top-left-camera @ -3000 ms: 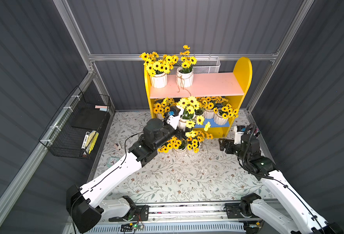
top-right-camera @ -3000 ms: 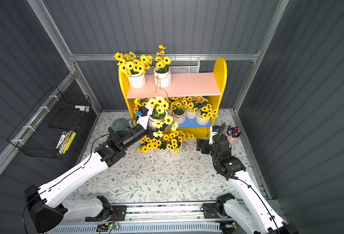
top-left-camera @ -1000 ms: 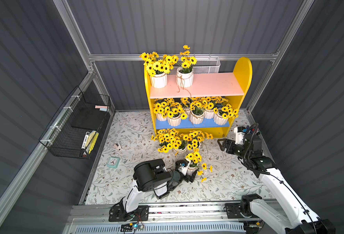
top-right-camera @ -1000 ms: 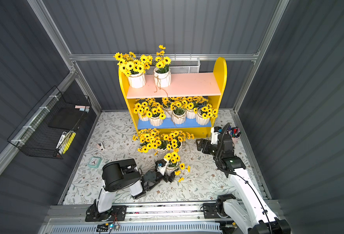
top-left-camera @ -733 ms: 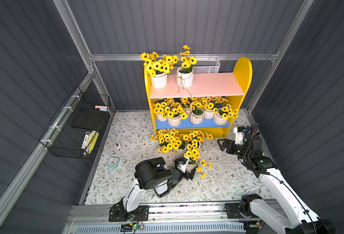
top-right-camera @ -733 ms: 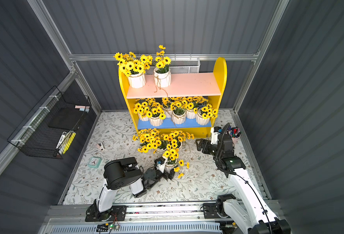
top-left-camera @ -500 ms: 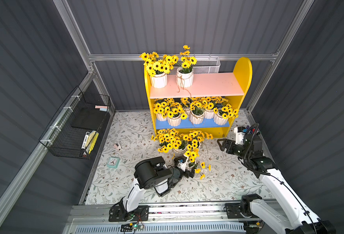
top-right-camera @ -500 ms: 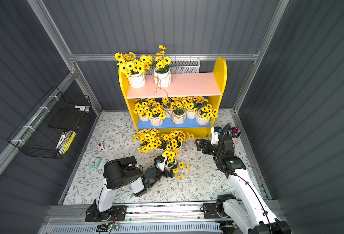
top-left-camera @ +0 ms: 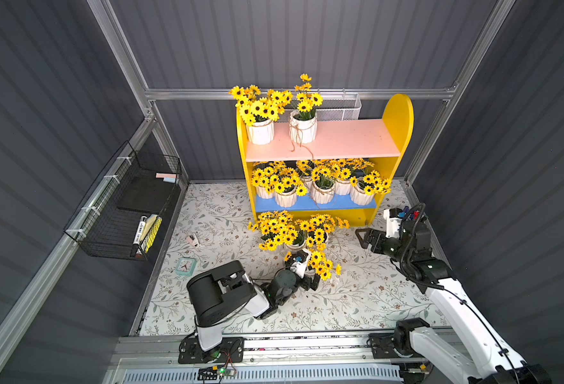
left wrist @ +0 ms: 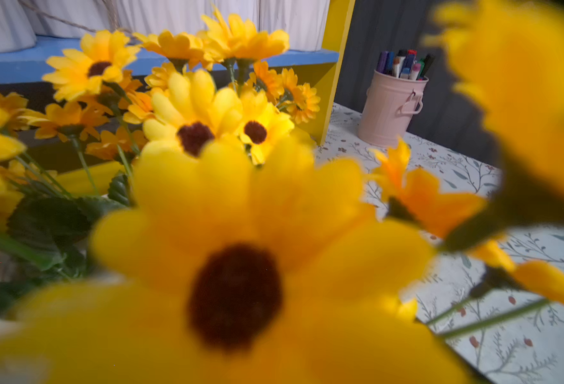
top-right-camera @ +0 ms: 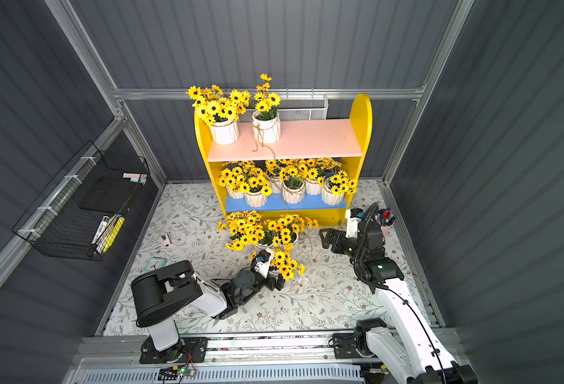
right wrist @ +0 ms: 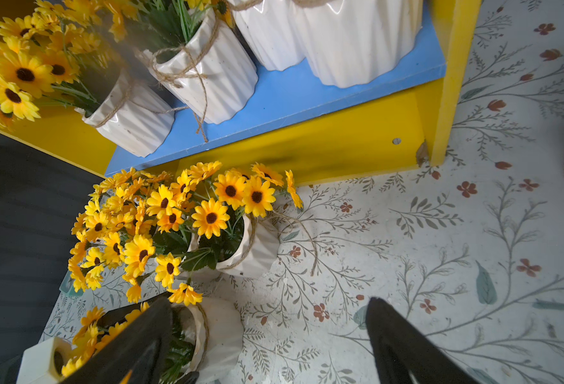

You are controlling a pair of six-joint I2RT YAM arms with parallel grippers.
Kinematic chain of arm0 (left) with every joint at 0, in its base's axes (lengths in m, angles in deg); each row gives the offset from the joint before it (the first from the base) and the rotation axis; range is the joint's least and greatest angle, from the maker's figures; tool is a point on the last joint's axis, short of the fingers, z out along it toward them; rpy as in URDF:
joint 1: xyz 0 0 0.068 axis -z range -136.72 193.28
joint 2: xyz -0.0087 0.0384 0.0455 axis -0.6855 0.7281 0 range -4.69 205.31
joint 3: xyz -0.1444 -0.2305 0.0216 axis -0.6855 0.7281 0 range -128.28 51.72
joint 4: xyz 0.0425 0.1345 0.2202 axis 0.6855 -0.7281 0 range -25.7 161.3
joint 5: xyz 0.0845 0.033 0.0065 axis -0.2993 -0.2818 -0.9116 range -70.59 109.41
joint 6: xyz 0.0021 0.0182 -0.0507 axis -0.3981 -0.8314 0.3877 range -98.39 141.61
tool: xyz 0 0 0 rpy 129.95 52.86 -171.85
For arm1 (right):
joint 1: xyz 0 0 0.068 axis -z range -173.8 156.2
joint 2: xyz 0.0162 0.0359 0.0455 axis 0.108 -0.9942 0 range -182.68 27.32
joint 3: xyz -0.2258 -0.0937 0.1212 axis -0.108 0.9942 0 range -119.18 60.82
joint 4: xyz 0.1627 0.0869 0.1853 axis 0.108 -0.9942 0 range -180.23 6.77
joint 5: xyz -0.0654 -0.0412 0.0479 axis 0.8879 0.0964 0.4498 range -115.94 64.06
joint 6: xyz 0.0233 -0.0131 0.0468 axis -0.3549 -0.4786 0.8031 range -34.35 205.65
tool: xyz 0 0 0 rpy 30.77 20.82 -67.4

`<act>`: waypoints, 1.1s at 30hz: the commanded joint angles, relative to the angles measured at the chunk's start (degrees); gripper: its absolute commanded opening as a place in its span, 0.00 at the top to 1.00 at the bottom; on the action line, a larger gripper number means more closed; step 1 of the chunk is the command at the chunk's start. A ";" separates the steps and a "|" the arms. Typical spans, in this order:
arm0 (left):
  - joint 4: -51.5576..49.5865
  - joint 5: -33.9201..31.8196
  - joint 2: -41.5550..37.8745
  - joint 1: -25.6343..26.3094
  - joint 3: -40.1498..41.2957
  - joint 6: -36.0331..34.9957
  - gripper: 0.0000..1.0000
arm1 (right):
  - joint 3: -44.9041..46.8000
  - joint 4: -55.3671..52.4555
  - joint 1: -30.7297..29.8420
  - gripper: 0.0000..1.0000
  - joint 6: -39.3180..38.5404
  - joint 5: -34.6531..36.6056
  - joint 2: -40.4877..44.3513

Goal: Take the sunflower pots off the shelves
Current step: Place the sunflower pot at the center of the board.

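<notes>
The shelves (top-left-camera: pixel 398 114) stand at the back with two sunflower pots (top-left-camera: pixel 260 131) on the pink upper board and several more (top-left-camera: pixel 322 194) on the blue lower board. Two pots (right wrist: pixel 250 246) stand on the floor in front of the shelves. Just in front of them, another pot (right wrist: pixel 220 327) sits low on the floor mat with my left gripper (top-left-camera: pixel 310 278) open around it. Its flowers fill the left wrist view and hide the jaws. My right gripper (right wrist: pixel 267 319) hovers open to the right of the floor pots, with nothing between its fingers.
A pink cup of pens (top-right-camera: pixel 385 223) stands by the shelves' right panel, close behind my right arm. A black wire basket (top-left-camera: pixel 124 206) hangs on the left wall. A white mesh basket (top-left-camera: pixel 338 109) hangs behind the shelves. A small teal clock (top-left-camera: pixel 185 266) lies on the mat's left side.
My left arm pulled back from the lower shelf with a pot, folded low, then carried it a little toward the floor pots. The right arm has hardly moved.
</notes>
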 commanded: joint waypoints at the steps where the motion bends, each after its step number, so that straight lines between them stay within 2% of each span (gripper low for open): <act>1: -11.45 3.13 -4.67 0.56 0.08 -0.87 0.01 | 0.88 -0.59 -0.32 0.06 -0.03 -0.81 0.50; 4: -18.30 4.04 -7.20 0.64 -0.50 -1.48 0.01 | 0.44 -0.84 -0.32 0.06 -0.02 -0.92 0.39; 7: -20.63 4.22 -8.75 0.73 0.67 -0.89 0.01 | 0.35 -1.01 -0.32 0.05 0.05 -0.93 0.57; 11: -20.44 4.40 -10.10 0.91 3.09 0.23 0.01 | 0.41 -1.33 -0.32 0.04 0.15 -0.93 0.75; 16: -17.69 0.96 -9.46 0.91 5.02 1.63 0.01 | 0.61 -1.48 -0.45 0.05 0.40 -1.00 0.75; 19: -15.91 -1.85 -7.69 0.93 4.63 1.65 0.08 | 0.74 -1.25 -0.45 0.06 0.57 -3.12 0.71; 22: -14.51 -2.82 -5.11 0.91 3.04 0.02 0.31 | 0.80 -0.98 -0.58 0.07 0.94 -3.13 0.67; 24: -13.78 -3.27 -3.61 0.91 1.82 -0.89 0.37 | 0.77 -0.98 -0.68 0.08 1.03 -3.17 0.71; 29: -11.67 -4.64 -0.47 0.82 -0.63 -3.19 0.40 | 0.66 -1.20 -0.76 0.08 0.84 -2.87 1.27; 33: -12.29 -4.71 -0.16 0.78 -1.27 -2.09 0.40 | 0.71 -1.37 -0.85 0.08 0.84 -2.98 1.48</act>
